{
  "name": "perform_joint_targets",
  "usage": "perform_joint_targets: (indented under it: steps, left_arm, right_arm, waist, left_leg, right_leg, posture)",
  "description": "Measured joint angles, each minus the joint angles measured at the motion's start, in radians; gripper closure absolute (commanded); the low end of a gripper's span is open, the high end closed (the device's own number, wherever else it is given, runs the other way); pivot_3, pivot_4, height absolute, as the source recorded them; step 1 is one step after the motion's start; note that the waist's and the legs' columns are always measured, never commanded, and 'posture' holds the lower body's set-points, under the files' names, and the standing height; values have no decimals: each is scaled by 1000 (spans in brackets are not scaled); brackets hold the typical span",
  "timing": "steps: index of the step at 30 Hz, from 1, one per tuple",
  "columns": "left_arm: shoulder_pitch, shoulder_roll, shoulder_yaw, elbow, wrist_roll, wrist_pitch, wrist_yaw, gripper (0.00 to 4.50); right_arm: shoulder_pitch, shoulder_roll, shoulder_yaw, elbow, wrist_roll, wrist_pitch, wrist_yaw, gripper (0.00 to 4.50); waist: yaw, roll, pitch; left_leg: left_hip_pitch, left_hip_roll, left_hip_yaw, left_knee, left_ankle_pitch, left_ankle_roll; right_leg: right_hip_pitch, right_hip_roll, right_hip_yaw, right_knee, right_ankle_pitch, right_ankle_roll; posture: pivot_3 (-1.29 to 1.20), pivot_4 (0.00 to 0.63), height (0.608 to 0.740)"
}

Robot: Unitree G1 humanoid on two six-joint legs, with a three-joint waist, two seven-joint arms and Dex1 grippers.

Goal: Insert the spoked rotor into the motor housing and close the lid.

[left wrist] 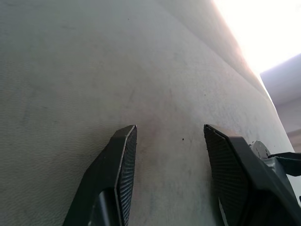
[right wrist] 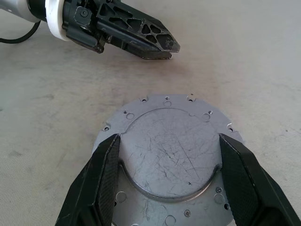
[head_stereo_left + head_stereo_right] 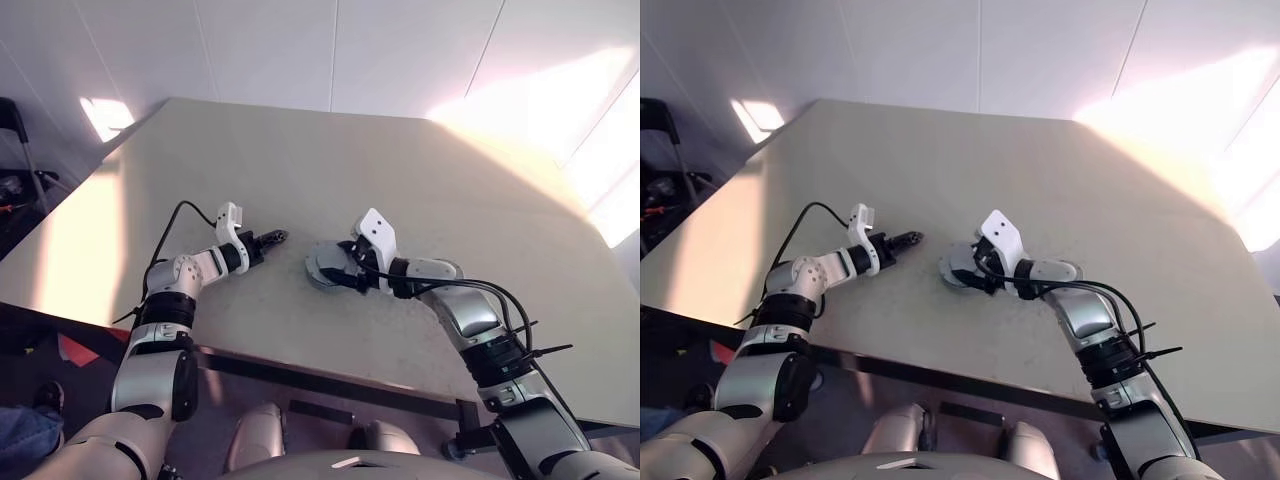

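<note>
Straddling the lid (image 2: 171, 157), the right gripper (image 2: 169, 176) has its fingers (image 2: 101, 183) closed on opposite sides of the raised centre. It's rigid scratched metal, probably slick and thin — best pinched across the edge. The left gripper (image 2: 162, 47) hovers beyond, half-open, empty.

- The lid (image 2: 169, 155) is a silvery-grey round metal disc, scratched, with a raised round centre and small holes and notches round its flat rim.
- It is held by the right gripper, face up, low in the middle of the right wrist view and near the centre of the head views.
</note>
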Motion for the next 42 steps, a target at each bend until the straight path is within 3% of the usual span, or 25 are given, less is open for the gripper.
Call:
perform_joint_targets:
  steps: [42]
  left_arm:
    - [33,-18,-4,-46,-1,-9,11,2068]
  right_arm:
    - [-11,11,-16,-23,-20,53,9,1401]
  waist:
    - [-1,0,0]
  left_leg:
    - [1,0,0,0,0,0]
  right_leg:
    - [0,0,0,0,0,0]
  posture:
    - [0,0,740]
